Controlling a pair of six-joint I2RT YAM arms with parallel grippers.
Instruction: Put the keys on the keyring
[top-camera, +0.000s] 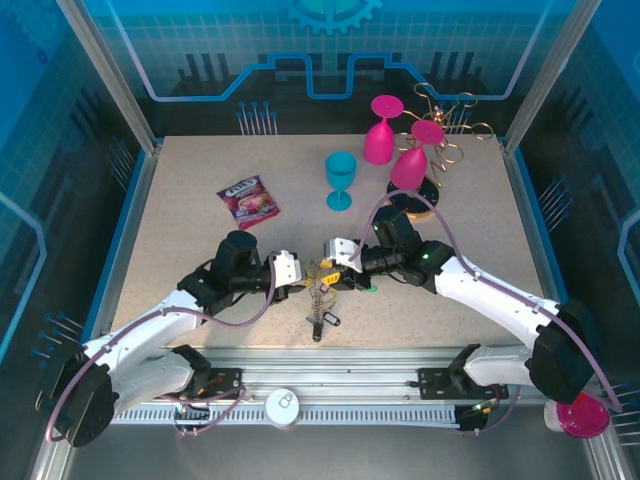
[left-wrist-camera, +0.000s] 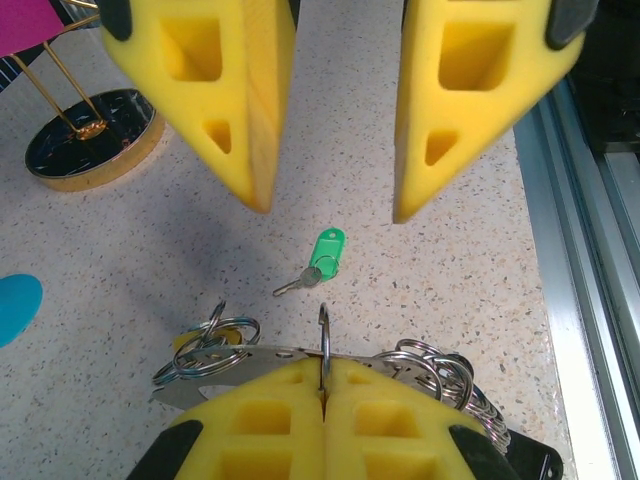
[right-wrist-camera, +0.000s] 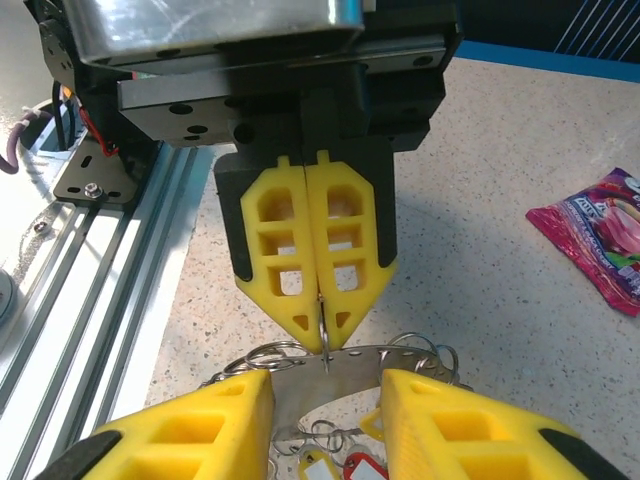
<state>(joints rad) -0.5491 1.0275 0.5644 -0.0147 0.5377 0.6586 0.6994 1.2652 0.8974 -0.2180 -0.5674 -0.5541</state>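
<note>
1. Left gripper (left-wrist-camera: 324, 372): the jaws are pressed together, pinching the keyring (left-wrist-camera: 323, 328) by its thin wire. The wire stands edge-on out of the seam between the pads.
2. Right gripper (left-wrist-camera: 330, 210): the jaws are apart with nothing clamped. It faces the left gripper nose to nose, close to the ring.
3. Location: the ring sits between the two grippers, near the front middle of the table (top-camera: 200, 160).
   - Its split rings (left-wrist-camera: 432, 368) and tagged keys (top-camera: 320, 305) trail below it. You cannot tell whether the lowest ones touch the top.
   - One green key (left-wrist-camera: 318, 258) lies loose on the table just beside the right gripper, clear of the ring.
4. Handling of the ring, judged: it is light, and the wire is stiff but thin and smooth.
   - It may swivel in a single pinch.
   - The dangling bunch will swing and drag it off line.
   - Take a second hold on bare wire close to the existing pinch.
5. Handling of the green key, judged: it is small and flat and will likely skate on the hard top if nudged. Take it by the plastic head, leaving the head's hole clear for threading.
6. Room: there is open tabletop around the green key.
   - The aluminium rail (left-wrist-camera: 590, 250) runs close along the near edge.
   - The gold rack base (left-wrist-camera: 95, 140) and the teal cup (top-camera: 340, 180) stand farther in.
   - The snack packet (top-camera: 248, 200) is well apart.
</note>
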